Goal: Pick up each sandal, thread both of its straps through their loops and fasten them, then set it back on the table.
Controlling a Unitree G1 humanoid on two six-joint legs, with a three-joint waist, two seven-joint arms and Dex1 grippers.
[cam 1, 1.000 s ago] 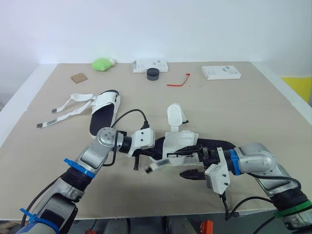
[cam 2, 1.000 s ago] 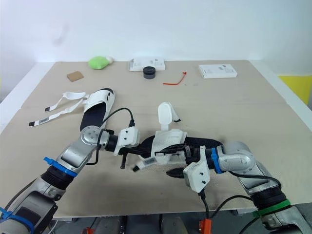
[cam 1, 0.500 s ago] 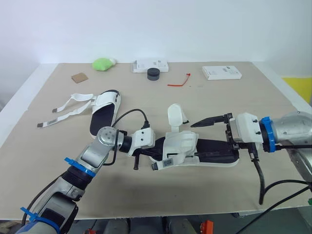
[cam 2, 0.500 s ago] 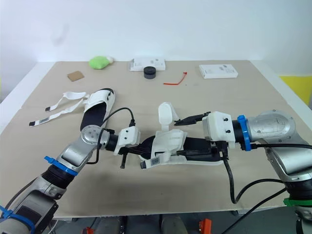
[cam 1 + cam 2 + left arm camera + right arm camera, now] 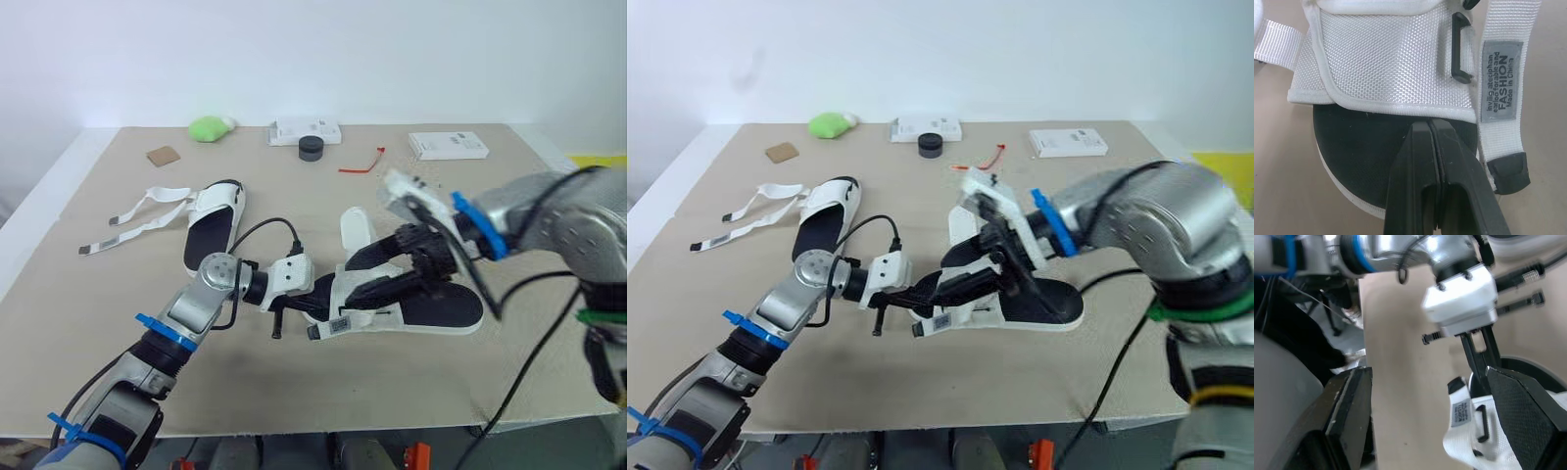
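The near sandal lies on the table, black insole up, with its white upper toward the toe. One strap stands upright; the other, labelled strap lies beside a black loop. My left gripper is shut, its tips over the insole at the edge of the upper. My right gripper hangs open just above the upper, fingers wide apart. A second sandal lies further left with loose straps spread out.
Along the far edge sit a green lump, a white box, a black round lid, a red tie, another white box and a brown card.
My right arm has swung from beyond the heel to a spot over the sandal's upper. A second ago it was at the front by the labelled strap. The left gripper has stayed put.
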